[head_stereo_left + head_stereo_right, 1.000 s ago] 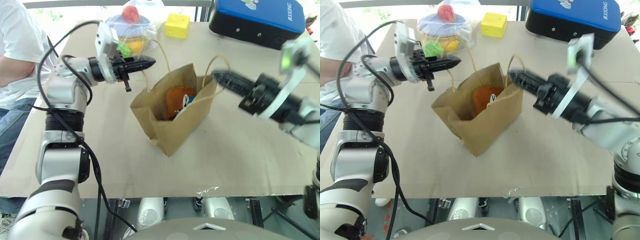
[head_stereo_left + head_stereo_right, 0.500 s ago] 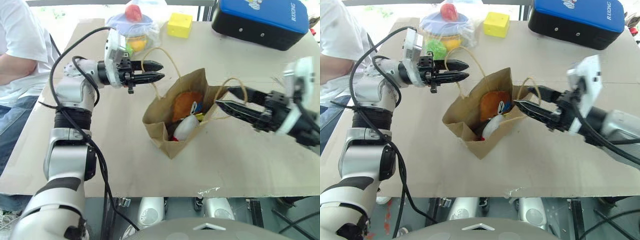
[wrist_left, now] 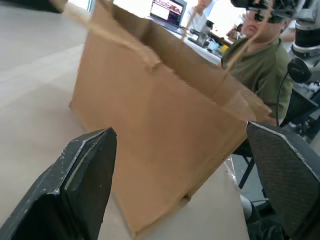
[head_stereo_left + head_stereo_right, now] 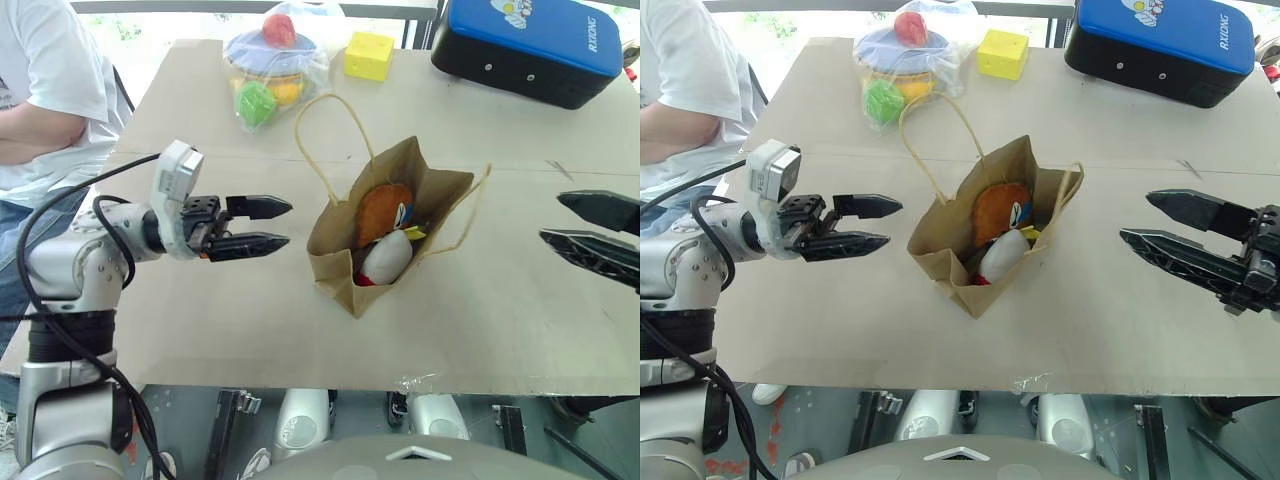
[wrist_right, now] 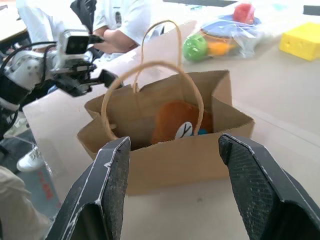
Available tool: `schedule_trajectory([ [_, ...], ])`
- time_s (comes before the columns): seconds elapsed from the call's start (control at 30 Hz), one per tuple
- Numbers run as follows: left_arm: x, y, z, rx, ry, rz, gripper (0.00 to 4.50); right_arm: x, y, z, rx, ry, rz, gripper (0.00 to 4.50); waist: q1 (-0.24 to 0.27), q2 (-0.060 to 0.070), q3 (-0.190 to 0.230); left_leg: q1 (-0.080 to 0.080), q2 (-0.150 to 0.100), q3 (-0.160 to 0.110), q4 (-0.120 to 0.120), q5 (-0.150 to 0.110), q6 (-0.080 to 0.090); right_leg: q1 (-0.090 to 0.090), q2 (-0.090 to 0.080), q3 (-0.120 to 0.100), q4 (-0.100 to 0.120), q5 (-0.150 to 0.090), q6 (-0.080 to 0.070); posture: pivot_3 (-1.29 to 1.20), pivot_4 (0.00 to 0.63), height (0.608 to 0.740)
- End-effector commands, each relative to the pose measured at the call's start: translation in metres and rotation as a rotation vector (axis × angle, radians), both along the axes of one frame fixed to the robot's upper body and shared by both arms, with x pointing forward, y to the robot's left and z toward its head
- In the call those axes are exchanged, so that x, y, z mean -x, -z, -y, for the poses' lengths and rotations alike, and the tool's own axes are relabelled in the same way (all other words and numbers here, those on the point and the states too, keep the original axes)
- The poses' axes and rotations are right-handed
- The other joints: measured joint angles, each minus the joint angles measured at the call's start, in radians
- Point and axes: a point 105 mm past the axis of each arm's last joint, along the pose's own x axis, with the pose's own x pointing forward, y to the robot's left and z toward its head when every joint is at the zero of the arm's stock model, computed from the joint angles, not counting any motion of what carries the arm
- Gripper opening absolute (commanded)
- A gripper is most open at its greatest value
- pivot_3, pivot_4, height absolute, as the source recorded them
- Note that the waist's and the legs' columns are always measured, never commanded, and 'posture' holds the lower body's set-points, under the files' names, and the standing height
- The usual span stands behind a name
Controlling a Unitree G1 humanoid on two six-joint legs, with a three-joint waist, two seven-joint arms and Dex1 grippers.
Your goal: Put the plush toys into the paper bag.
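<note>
The brown paper bag (image 4: 345,272) stands open on the table, between my two grippers. Inside it lie both plush toys: the brown-orange one (image 4: 383,212) and, in front of it, the white rocket (image 4: 390,256) with its red nose down. One handle (image 4: 318,130) arches up and the other droops to the right. My left gripper (image 4: 288,224) is open and hangs a short way left of the bag, pointing at it. The right gripper (image 4: 551,218) is open too, further off on the right. The right wrist view shows the bag (image 5: 170,162) and the orange toy (image 5: 177,122).
A clear plastic bag of colourful toys (image 4: 272,60) and a yellow cube (image 4: 368,55) sit at the table's far side, with a blue-and-black case (image 4: 535,45) at the far right. A person in a white shirt (image 4: 40,90) sits at the left edge.
Both grippers have opened, let go of the bag's handles and drawn back to either side. The bag has settled on the table, and the white rocket now shows inside it.
</note>
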Motion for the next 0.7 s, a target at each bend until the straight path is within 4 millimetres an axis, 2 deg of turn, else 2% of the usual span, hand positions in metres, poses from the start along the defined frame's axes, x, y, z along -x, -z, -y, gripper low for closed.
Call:
schedule_trajectory([
  [0.03,0.010,-0.003,0.009,0.003,0.024,0.050,4.44,0.007,-0.002,0.014,0.046,0.033,0.018,2.74,-0.002,0.000,0.000,0.000,0.000,0.000,0.000,0.000,0.000,0.000,0.000,0.000,0.000,0.000,0.000,0.00,0.150,0.740],
  [0.1,0.014,0.002,0.013,-0.006,0.034,0.053,4.44,0.009,0.010,0.018,0.131,0.044,-0.017,2.74,-0.003,0.000,0.000,0.000,0.000,-0.001,0.000,0.000,0.000,0.000,0.001,-0.001,0.000,0.000,0.000,0.00,0.150,0.740],
  [0.13,0.015,0.005,0.015,-0.011,0.036,0.054,4.50,0.010,0.024,0.017,0.202,0.036,-0.054,2.15,-0.004,0.000,0.000,0.001,0.000,-0.001,0.000,0.000,0.000,0.000,0.001,-0.001,0.000,0.000,0.000,0.00,0.150,0.740],
  [0.2,0.017,0.009,0.019,-0.013,0.040,0.054,4.50,0.014,0.053,0.003,0.300,-0.045,-0.114,1.64,-0.004,0.000,0.000,0.001,0.000,-0.002,0.000,0.000,0.000,0.000,0.002,-0.001,0.000,0.000,0.000,0.00,0.150,0.740],
  [0.23,0.017,0.010,0.021,-0.013,0.042,0.054,4.50,0.015,0.060,-0.002,0.315,-0.076,-0.122,1.20,-0.004,0.000,-0.001,0.001,0.000,-0.002,0.000,0.000,0.000,0.000,0.002,-0.001,0.000,0.000,0.000,0.00,0.150,0.740],
  [0.33,0.023,0.023,0.029,-0.058,0.085,0.071,4.50,-0.009,0.111,-0.039,0.374,-0.198,-0.063,0.06,-0.013,-0.005,-0.004,0.002,0.000,-0.002,0.000,0.000,0.000,0.001,0.002,-0.001,0.000,0.000,0.000,0.00,0.150,0.740],
  [0.37,0.024,0.025,0.031,-0.060,0.089,0.077,4.50,-0.015,0.123,-0.053,0.362,-0.244,-0.029,0.06,-0.020,-0.007,-0.004,0.003,0.000,-0.001,0.000,0.000,0.000,0.001,0.003,-0.002,0.000,-0.001,0.000,0.00,0.150,0.740],
  [0.43,0.025,0.027,0.034,-0.063,0.088,0.090,4.50,-0.027,0.133,-0.070,0.342,-0.294,0.034,0.06,-0.020,0.000,0.000,0.002,0.000,-0.002,0.000,0.000,0.000,0.001,0.003,-0.004,-0.001,-0.002,-0.002,0.00,0.150,0.740],
  [0.57,0.027,0.030,0.038,-0.068,0.051,0.110,4.50,-0.053,0.138,-0.101,0.255,-0.336,0.130,0.06,-0.015,0.001,0.000,-0.001,-0.002,0.000,0.000,0.003,-0.005,-0.003,0.003,-0.002,0.001,-0.001,0.000,0.00,0.150,0.740],
  [0.7,0.029,0.034,0.041,-0.087,0.004,0.125,4.50,-0.058,0.141,-0.125,0.198,-0.416,0.161,0.06,-0.005,0.001,0.000,-0.001,-0.001,0.001,0.000,0.003,-0.005,-0.004,0.003,-0.002,0.001,-0.001,0.000,0.00,0.150,0.740],
])
